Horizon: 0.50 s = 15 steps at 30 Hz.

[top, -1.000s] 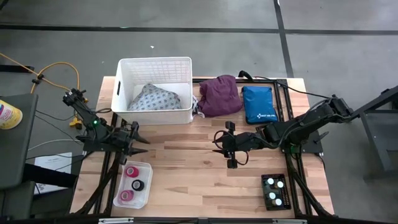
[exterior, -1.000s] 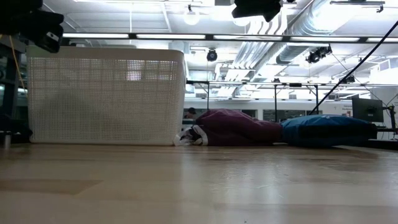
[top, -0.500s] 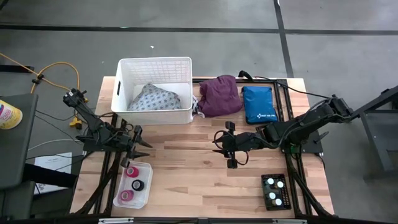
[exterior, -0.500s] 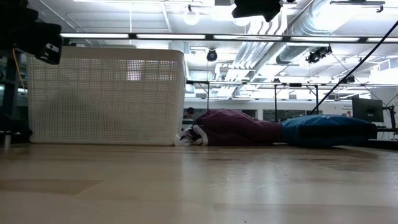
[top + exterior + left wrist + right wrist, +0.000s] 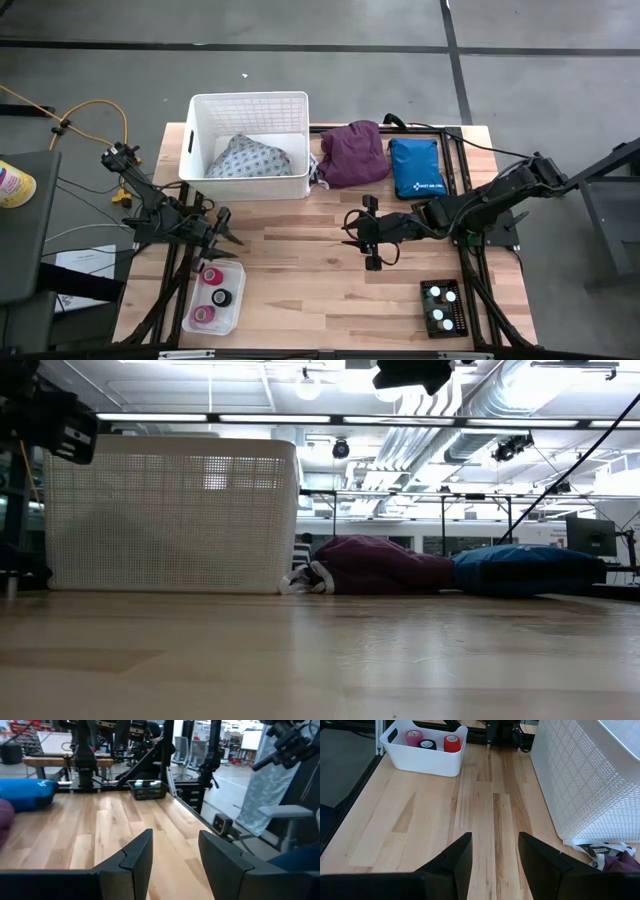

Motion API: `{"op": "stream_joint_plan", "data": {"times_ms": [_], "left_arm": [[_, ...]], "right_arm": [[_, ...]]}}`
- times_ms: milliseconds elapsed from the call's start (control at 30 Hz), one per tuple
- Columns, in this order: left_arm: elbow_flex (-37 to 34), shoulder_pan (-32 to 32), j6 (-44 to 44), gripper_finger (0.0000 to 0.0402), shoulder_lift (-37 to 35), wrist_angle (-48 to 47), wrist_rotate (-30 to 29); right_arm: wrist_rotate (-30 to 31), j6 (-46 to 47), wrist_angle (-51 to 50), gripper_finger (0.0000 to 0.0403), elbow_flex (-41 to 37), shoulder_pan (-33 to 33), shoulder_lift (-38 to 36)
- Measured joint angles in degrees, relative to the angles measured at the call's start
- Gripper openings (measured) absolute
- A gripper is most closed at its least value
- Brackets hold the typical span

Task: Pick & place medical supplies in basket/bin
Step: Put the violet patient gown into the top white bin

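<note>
The white basket (image 5: 248,112) stands at the table's far left, and the grey dotted garment (image 5: 245,158) lies inside it. The purple garment (image 5: 352,152) lies on the table against the basket's right wall. Pink (image 5: 413,737), black (image 5: 426,743) and red (image 5: 451,743) tape rolls sit in a small white tray (image 5: 236,300) at the near left. White-capped vials stand in a dark rack (image 5: 443,306) at the near right. My left gripper (image 5: 228,230) hovers open between basket and tray. My right gripper (image 5: 347,230) hovers open over mid-table, pointing left.
A blue zipped pouch (image 5: 416,167) lies to the right of the purple garment. Bare wood stretches between the two grippers and toward the near edge. A yellow cable (image 5: 95,110) runs off the table's far left corner. Metal frame rails border the table's left and right sides.
My left gripper has moved toward the table's near edge, away from the basket's front wall and closer to the tape tray, and has dropped a little lower. Nothing on the table has shifted.
</note>
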Motion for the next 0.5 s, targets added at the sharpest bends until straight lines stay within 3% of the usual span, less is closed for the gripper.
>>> {"op": "stream_joint_plan", "data": {"times_ms": [500], "left_arm": [[-0.9, 0.0, -3.0, 0.0153, 0.4, -4.0, 3.0]], "right_arm": [[0.0, 0.0, 0.0, 0.0148, 0.0, 0.0, 0.0]]}}
